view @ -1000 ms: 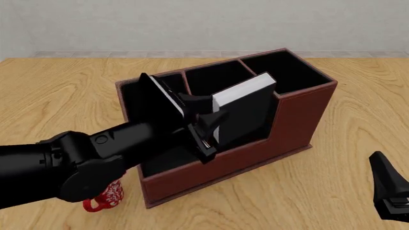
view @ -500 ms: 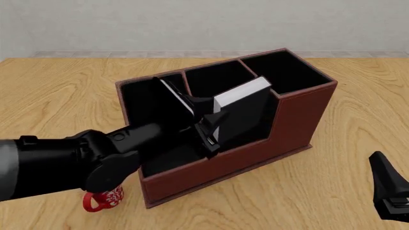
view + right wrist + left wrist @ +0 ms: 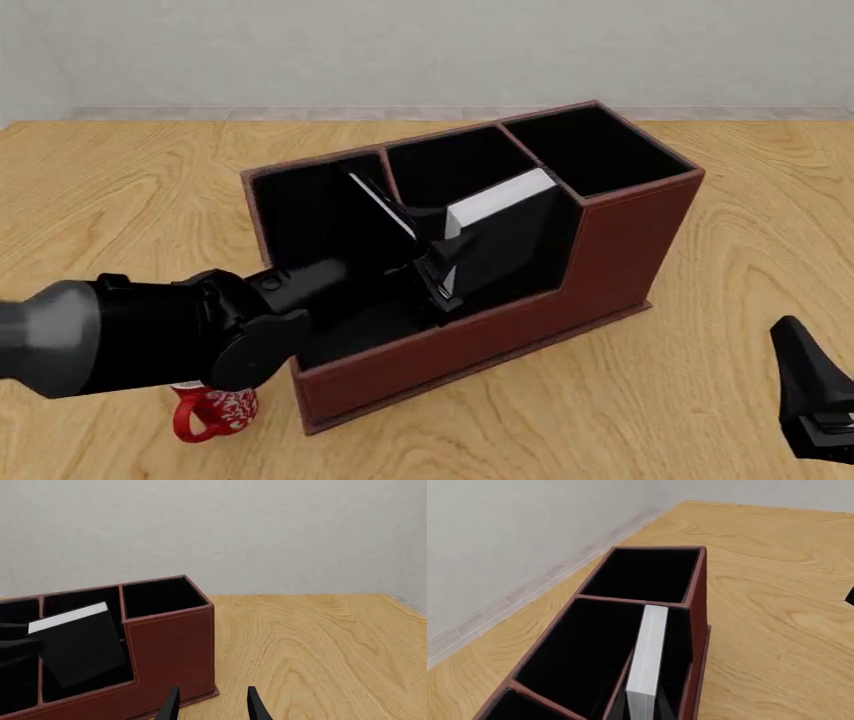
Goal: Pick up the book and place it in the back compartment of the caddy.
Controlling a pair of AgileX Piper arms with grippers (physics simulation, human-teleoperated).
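Observation:
The reddish-brown caddy point(image 3: 627, 235) stands mid-table. The black book point(image 3: 514, 230) with a white page block leans tilted inside the middle section's half behind the low stepped wall point(image 3: 507, 318). Its top edge sticks up above that wall. My left gripper point(image 3: 438, 255) reaches into the caddy from the left, shut on the book's edge. In the left wrist view the page block point(image 3: 647, 665) lies along the caddy's outer wall point(image 3: 697, 605). My right gripper point(image 3: 212, 707) is open and empty, low at the front right, apart from the caddy point(image 3: 173, 640); the book point(image 3: 83, 645) shows there too.
A red-and-white mug point(image 3: 214, 412) stands at the caddy's front left corner, partly hidden under my left arm. The deep tall-walled end slot point(image 3: 601, 150) and the other middle half point(image 3: 454, 160) are open black wells. A grey wall runs behind the table.
My left gripper has sunk lower into the caddy with the book, whose top edge has come down and slightly left. The right arm has not moved.

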